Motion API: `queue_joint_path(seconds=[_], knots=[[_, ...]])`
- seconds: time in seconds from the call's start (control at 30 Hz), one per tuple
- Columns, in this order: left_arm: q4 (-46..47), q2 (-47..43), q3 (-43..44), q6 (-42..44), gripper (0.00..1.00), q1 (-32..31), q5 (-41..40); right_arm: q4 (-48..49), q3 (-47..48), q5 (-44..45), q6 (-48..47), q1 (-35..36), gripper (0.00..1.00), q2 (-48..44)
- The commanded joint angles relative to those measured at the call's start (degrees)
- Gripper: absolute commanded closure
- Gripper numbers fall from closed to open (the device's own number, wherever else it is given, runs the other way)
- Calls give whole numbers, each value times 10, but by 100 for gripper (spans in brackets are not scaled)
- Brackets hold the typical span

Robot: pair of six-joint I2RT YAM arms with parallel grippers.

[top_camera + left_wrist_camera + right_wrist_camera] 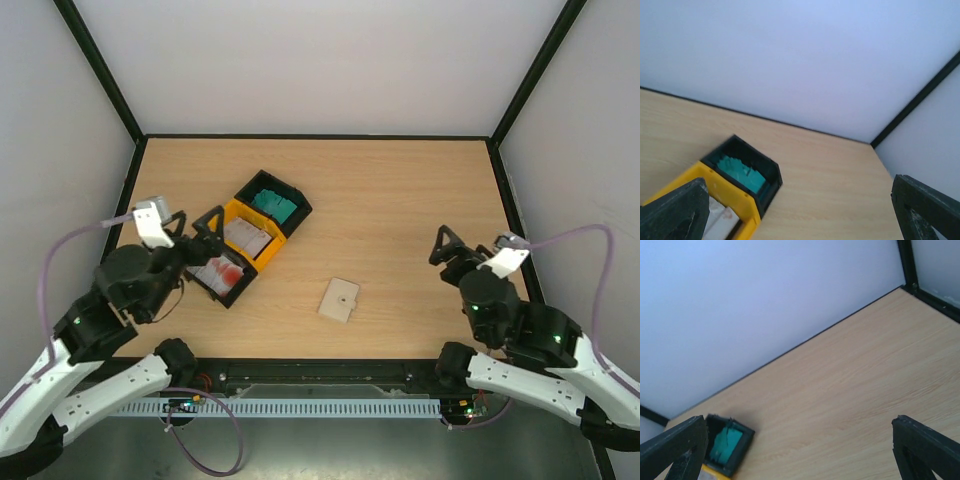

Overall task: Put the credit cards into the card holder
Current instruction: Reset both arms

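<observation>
The beige card holder [340, 299] lies flat and closed on the table, front centre, between the two arms. The credit cards sit in three joined bins at the left. Teal ones [272, 203] [740, 172] [725, 442] fill the far black bin. White-grey ones [247, 238] [720, 220] lie in the yellow bin. White ones with red marks [219, 271] lie in the near black bin. My left gripper [197, 238] [800, 220] hovers open beside the near bins, holding nothing. My right gripper [452, 247] [800, 455] stands open and empty to the right of the holder.
The yellow bin [236, 213] [727, 197] sits between the two black bins [296, 212] [236, 291]. Black frame posts and white walls close off the wooden table [400, 200] at the back and both sides.
</observation>
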Motion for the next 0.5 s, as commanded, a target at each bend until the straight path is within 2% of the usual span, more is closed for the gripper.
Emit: queue_joint_path(seconds=[0.0,0.2,0.47], knots=[[-64,-43,24,38,0,2,-63,-76,34,69,34,-3,2,-33],[-92,-95,16,44,0,2,-84,-95,33,67,61,-2,2,-89],[-114,-124,15,36,0,2,-96,-98,24,66,75,-3,2,-87]])
